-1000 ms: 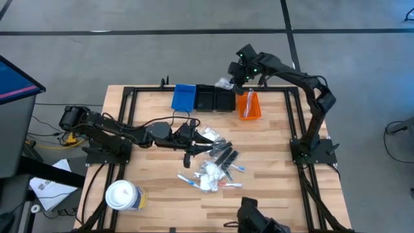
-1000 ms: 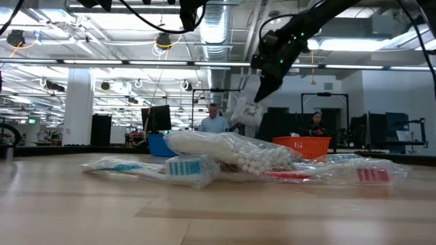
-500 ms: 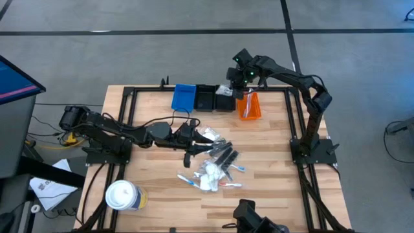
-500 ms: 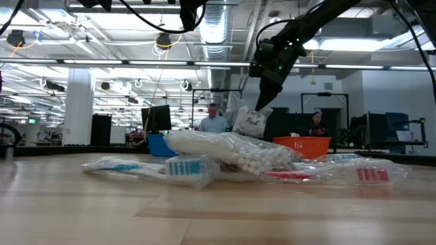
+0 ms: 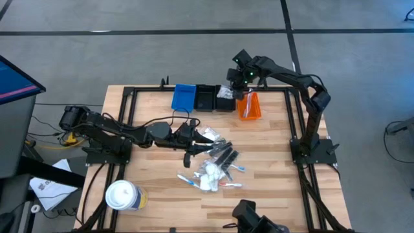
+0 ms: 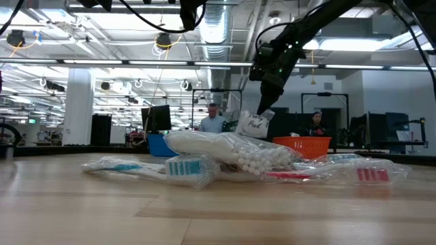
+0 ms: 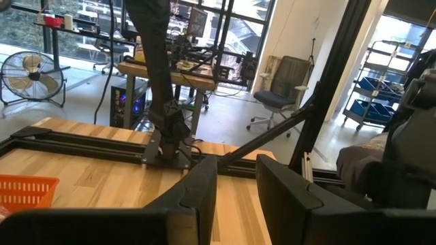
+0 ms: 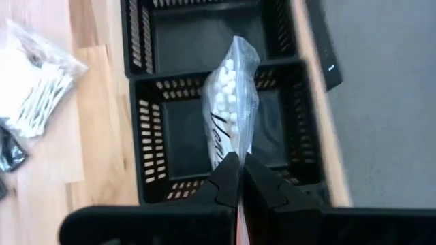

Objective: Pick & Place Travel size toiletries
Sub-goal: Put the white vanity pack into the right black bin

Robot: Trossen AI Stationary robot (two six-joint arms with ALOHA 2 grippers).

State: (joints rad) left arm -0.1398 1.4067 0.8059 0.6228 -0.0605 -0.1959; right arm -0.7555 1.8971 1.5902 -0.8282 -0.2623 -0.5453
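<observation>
- The right gripper hangs above the row of bins at the table's far edge, its jaws clenched on the top edge of a clear sachet filled with small white pieces
- That sachet dangles straight below the jaws, over the open black bin; a second black bin sits just beyond it, and whether the sachet's lower end touches the bin floor cannot be told
- From above, the orange bin stands just beside the right gripper, and the blue bin is at the other end of the row
- The left gripper is held high over the wooden table, right at the edge of the pile of toiletries; its fingers stand partly apart, and the pictures do not show whether anything is between them
- The pile holds clear packets of white swabs, black combs and slim blue and red sticks, all well apart from the right jaws
- A white tub stands near the table's front corner on the left arm's side
</observation>
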